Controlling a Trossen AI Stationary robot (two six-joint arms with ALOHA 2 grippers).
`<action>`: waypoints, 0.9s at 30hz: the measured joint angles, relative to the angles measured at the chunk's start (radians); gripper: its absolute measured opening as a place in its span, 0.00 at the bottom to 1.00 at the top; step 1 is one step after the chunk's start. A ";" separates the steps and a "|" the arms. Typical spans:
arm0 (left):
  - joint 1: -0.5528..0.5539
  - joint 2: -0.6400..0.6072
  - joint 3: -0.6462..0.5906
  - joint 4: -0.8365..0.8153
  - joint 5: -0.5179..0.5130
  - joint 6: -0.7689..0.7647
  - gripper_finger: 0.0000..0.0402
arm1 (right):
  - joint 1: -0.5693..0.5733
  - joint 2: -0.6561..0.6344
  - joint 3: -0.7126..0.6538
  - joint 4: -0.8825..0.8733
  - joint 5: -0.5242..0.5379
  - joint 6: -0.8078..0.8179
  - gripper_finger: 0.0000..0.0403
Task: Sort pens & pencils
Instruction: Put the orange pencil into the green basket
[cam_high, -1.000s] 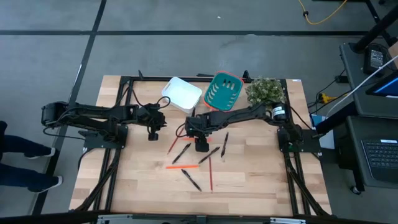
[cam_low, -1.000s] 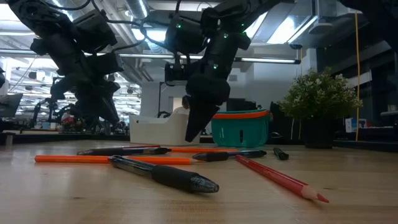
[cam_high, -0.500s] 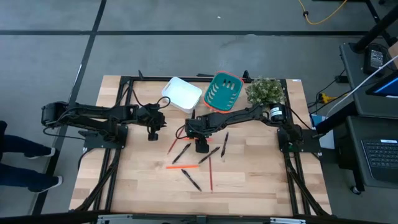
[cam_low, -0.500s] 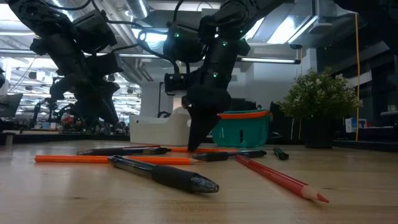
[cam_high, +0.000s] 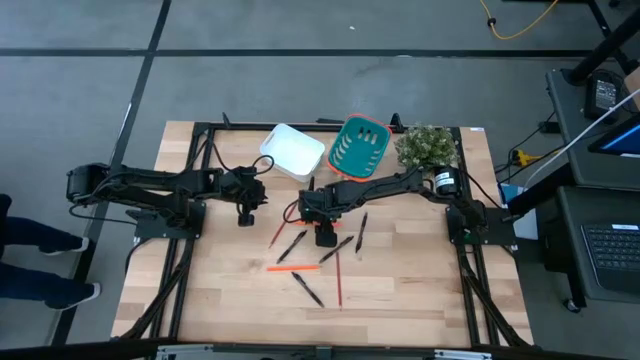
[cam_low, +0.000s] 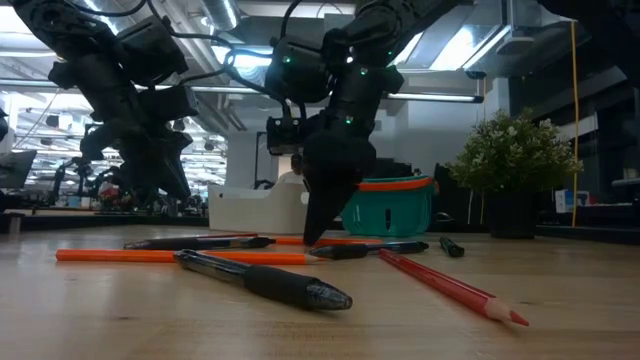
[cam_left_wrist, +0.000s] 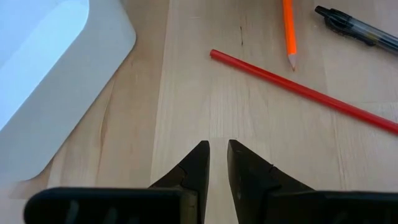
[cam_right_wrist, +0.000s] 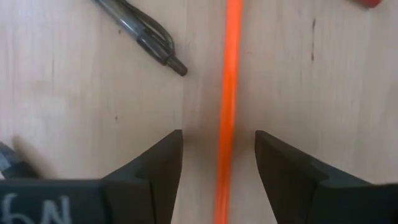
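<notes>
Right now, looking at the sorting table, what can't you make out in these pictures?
- Orange pencil: right wrist view, both ends cut off by the picture's edges.
- Right gripper: open astride that pencil; contact not visible.
- Pens: high view, too small to show tips.
- White tray: low view, its inside hidden by its wall.

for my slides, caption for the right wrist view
Open right gripper straddles an orange pencil on the wooden table, a black pen nearby.

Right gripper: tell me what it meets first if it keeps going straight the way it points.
The right gripper, open, points down at the table. An orange pencil lies between its fingers, so it probably meets that first, though the remaining gap is unclear.
</notes>
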 joint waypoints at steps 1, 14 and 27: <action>0.000 0.000 0.000 0.000 0.000 0.000 0.13 | 0.000 0.000 0.000 0.000 -0.001 0.000 0.49; 0.000 0.000 0.000 0.001 0.000 0.000 0.13 | 0.002 0.000 -0.002 0.012 0.011 0.026 0.40; 0.000 0.000 0.000 0.000 0.000 -0.002 0.13 | 0.004 0.045 0.003 0.019 0.019 0.030 0.33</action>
